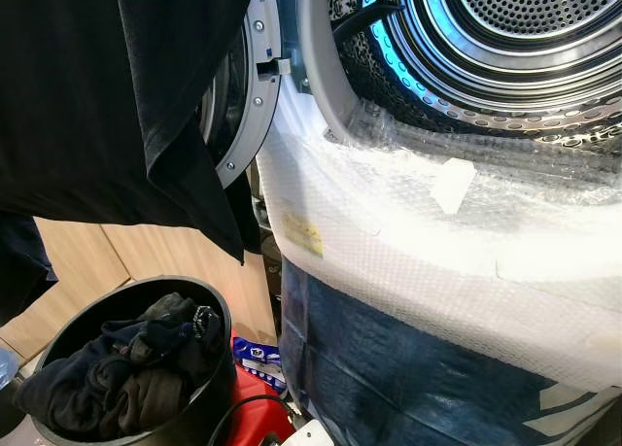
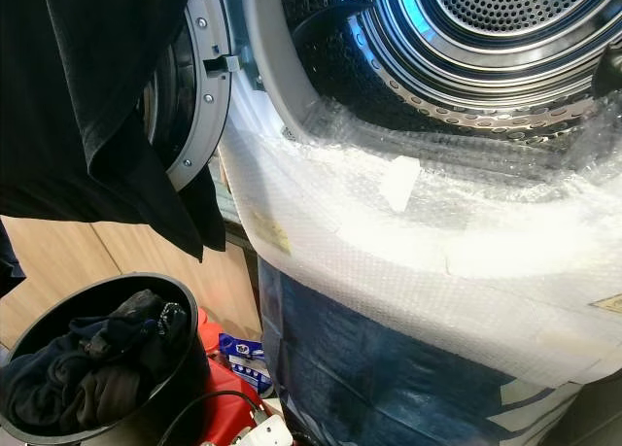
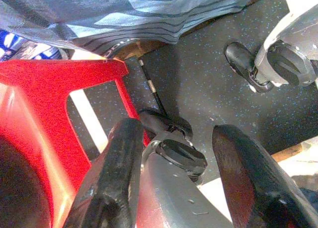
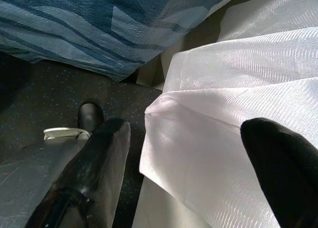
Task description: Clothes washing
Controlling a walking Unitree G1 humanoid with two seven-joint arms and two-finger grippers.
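A front-loading washing machine is filling the right and upper part of the head views, its perforated shiny steel drum (image 1: 505, 38) glowing blue along the rim and its grey round door (image 1: 243, 86) swinging open toward the left. Clear bubble wrap (image 1: 408, 242) is covering the white front panel below the opening, and a blue patterned plastic sheet (image 1: 389, 368) is hanging under it at the lower right.

A large black cloth garment (image 1: 117, 106) is hanging across the upper left of the frame, draping down in front of the door. At the lower left, a round black plastic laundry basket (image 1: 209, 407) is sitting on a red plastic stool (image 1: 262, 412), holding a heap of dark crumpled clothes (image 1: 117, 373).

The left gripper (image 3: 181, 188) is pointing down at the dark speckled floor (image 3: 198, 79) beside the red stool, its fingers (image 3: 112, 183) spread apart and grasping nothing. The right gripper (image 4: 196, 173) is hanging over a white woven fabric sheet (image 4: 223, 114) near the blue sheet, its fingers (image 4: 89, 178) likewise spread and released, closing on nothing.
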